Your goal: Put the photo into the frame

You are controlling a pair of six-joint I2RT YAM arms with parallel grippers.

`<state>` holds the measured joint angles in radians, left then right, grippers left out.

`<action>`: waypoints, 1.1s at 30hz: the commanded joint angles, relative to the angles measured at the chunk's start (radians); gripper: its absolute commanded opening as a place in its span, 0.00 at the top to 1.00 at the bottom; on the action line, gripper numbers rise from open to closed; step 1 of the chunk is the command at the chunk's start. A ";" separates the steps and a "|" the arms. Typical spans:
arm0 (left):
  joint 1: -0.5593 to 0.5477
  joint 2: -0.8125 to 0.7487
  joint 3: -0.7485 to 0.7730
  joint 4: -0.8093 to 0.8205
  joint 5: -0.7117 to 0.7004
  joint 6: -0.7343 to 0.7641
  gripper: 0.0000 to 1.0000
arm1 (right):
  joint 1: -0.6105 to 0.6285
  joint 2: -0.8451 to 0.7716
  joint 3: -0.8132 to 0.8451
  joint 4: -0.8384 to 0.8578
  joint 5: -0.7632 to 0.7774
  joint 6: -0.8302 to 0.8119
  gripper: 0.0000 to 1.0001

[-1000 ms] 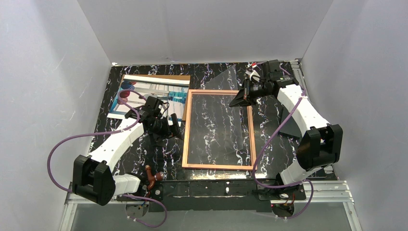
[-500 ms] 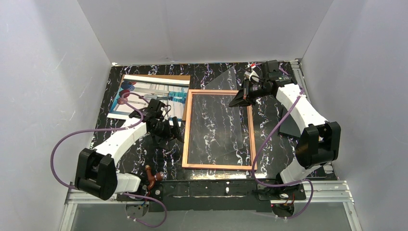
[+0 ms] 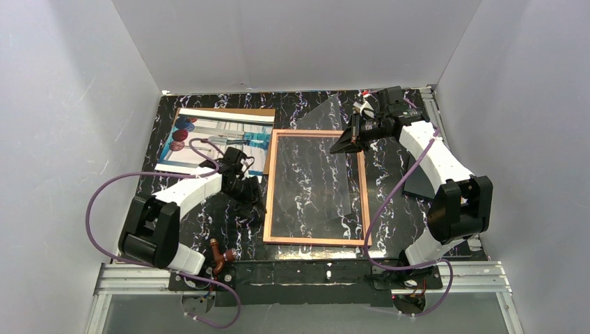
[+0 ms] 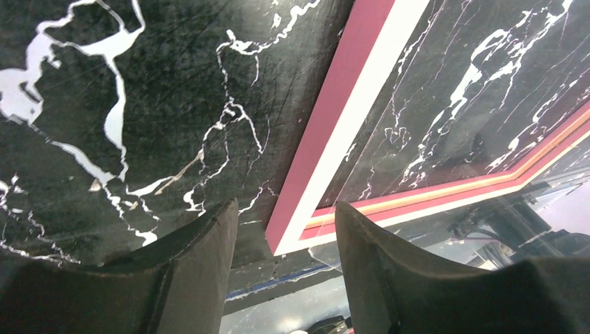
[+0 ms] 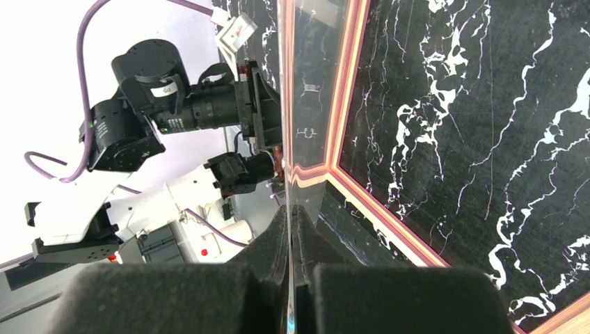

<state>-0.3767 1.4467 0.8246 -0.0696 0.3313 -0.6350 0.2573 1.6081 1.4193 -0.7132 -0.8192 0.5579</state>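
The frame (image 3: pixel 313 241) lies flat mid-table, its rim copper-orange from above. The photo (image 3: pixel 209 139), with teal tones and red and blue balloons, rests at the back left on a brown backing board (image 3: pixel 261 111). My left gripper (image 3: pixel 256 202) sits low at the frame's left rail near its front corner. In the left wrist view it (image 4: pixel 285 216) is open, with the pink-red rail (image 4: pixel 348 90) ending in the gap and touching neither finger. My right gripper (image 3: pixel 346 145) is shut on the clear pane (image 3: pixel 321 122), holding its far edge tilted up above the frame. The thin sheet (image 5: pixel 306 83) is pinched between those fingers (image 5: pixel 291 216).
A small brown clamp-like piece (image 3: pixel 219 254) sits by the table's front edge near the left arm's base. A dark triangular shape (image 3: pixel 421 184) lies right of the frame under the right arm. White walls close in the left, back and right sides.
My left gripper has slid toward the front and right, onto the frame's left rail near its front corner, and its jaws have narrowed. The right gripper and pane have stayed put.
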 commanded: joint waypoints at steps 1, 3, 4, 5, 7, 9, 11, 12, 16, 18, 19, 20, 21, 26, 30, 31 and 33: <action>-0.027 0.034 -0.015 -0.053 0.029 -0.005 0.49 | -0.003 -0.020 0.015 0.056 -0.055 0.021 0.99; -0.037 0.043 -0.011 -0.045 0.028 -0.009 0.50 | -0.003 -0.018 0.014 0.058 -0.052 0.019 0.99; -0.043 0.048 -0.008 -0.044 0.026 -0.009 0.51 | -0.003 -0.017 0.014 0.057 -0.053 0.018 0.99; -0.047 0.052 -0.008 -0.043 0.023 -0.009 0.51 | -0.003 -0.014 0.015 0.057 -0.053 0.017 0.99; -0.053 0.063 -0.006 -0.041 0.019 -0.008 0.54 | -0.003 -0.009 0.016 0.058 -0.051 0.016 0.99; -0.058 0.074 -0.006 -0.040 0.014 -0.009 0.56 | -0.003 -0.006 0.019 0.058 -0.048 0.014 0.99; -0.064 0.085 -0.006 -0.038 0.009 -0.009 0.58 | -0.003 -0.002 0.023 0.057 -0.046 0.009 0.99; -0.067 0.092 -0.006 -0.038 0.005 -0.008 0.58 | -0.003 0.000 0.026 0.055 -0.045 0.008 0.99; -0.076 0.123 -0.003 -0.037 -0.001 -0.005 0.63 | -0.003 0.004 0.034 0.056 -0.048 0.003 0.99; -0.079 0.135 -0.002 -0.037 -0.003 -0.005 0.64 | -0.003 0.007 0.039 0.050 -0.041 -0.002 0.99; -0.080 0.139 -0.002 -0.037 -0.003 -0.006 0.64 | -0.003 0.010 0.042 0.048 -0.039 -0.004 0.99; -0.082 0.142 -0.003 -0.037 -0.004 -0.004 0.65 | -0.003 0.013 0.044 0.047 -0.038 -0.004 0.99; -0.083 0.146 -0.001 -0.038 -0.005 -0.002 0.66 | -0.003 0.018 0.047 0.045 -0.039 -0.007 0.99; -0.087 0.151 0.000 -0.043 -0.008 0.006 0.69 | -0.004 0.029 0.070 0.025 -0.035 -0.021 0.99; -0.088 0.149 0.004 -0.056 -0.018 0.013 0.70 | -0.004 0.035 0.087 0.006 -0.018 -0.038 0.99; -0.088 0.147 0.003 -0.057 -0.018 0.014 0.70 | -0.004 0.037 0.087 0.007 -0.017 -0.038 0.99; -0.088 0.146 0.003 -0.060 -0.019 0.015 0.70 | -0.004 0.045 0.087 0.010 -0.017 -0.037 0.99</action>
<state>-0.4503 1.5658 0.8368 -0.0051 0.3511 -0.6422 0.2573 1.6421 1.4555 -0.7067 -0.8154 0.5415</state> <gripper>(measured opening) 0.303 0.028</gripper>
